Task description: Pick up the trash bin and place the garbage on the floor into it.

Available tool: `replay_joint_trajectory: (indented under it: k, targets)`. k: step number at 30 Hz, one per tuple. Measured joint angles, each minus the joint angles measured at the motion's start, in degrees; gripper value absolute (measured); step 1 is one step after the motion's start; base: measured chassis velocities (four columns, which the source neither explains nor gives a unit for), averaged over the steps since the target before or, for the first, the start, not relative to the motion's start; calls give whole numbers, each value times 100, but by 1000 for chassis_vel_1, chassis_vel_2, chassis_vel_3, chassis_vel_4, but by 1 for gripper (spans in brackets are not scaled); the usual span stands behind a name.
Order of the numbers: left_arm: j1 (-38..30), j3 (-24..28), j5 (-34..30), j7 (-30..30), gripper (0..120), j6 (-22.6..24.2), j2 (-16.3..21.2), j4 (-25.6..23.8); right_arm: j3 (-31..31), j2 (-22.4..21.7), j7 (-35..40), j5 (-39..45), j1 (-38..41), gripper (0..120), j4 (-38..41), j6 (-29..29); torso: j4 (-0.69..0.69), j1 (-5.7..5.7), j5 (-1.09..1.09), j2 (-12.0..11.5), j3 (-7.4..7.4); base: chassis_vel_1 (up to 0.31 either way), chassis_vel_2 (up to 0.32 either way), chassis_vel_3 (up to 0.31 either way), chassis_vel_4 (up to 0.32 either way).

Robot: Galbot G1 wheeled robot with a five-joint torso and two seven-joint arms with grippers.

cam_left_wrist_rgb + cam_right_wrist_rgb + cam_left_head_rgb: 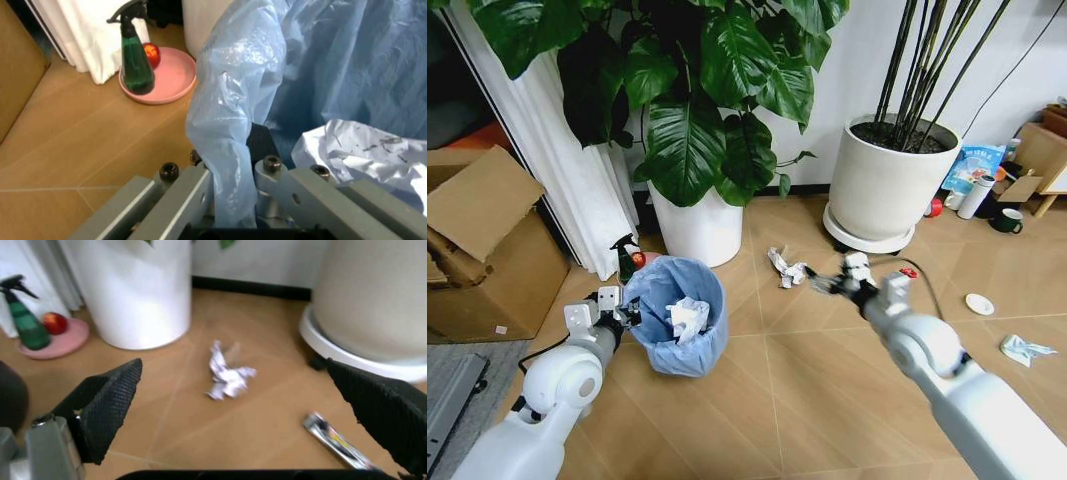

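Left pincer (230, 200) clamped on trash bin (677, 318) liner; right pincer (247, 405) apart over crumpled paper (225, 374).

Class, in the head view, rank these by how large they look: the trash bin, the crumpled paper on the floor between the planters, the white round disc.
1. trash bin, held at its rim by the left gripper
2. crumpled paper
3. white round disc, only slightly smaller-looking than the paper
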Motion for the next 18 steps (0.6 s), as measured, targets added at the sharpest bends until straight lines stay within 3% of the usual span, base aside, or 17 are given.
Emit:
replay_joint_trajectory:
  k: [8, 18]
  targets:
    - [49, -5, 30, 3, 0, -16, 10, -40, 342, 178, -32, -117, -349, 100, 65, 74, 2, 0, -2, 0, 1, 0, 0, 0, 0]
    - [49, -15, 15, 9, 0, -27, 37, -67, 184, 186, -30, -110, -263, 100, 90, 76, 2, 0, -2, 0, 1, -106, 100, 120, -110]
